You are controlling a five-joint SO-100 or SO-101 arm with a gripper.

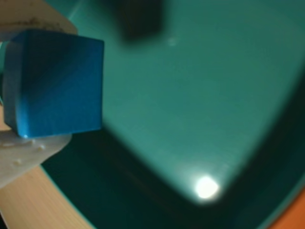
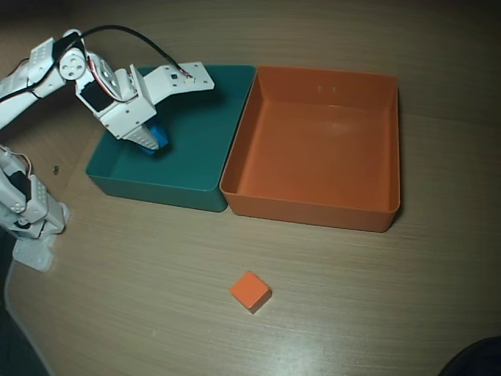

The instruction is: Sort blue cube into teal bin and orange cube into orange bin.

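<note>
Now your gripper (image 1: pixel 28 83) is squeezed on the blue cube (image 1: pixel 57 83) over the teal bin (image 2: pixel 196 149) at upper left of the overhead view; it looks light and hard, so pinch its flat sides.

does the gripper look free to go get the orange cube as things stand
Probably not yet: the gripper is shut on the blue cube over the teal bin. The orange cube itself lies unobstructed.
</note>
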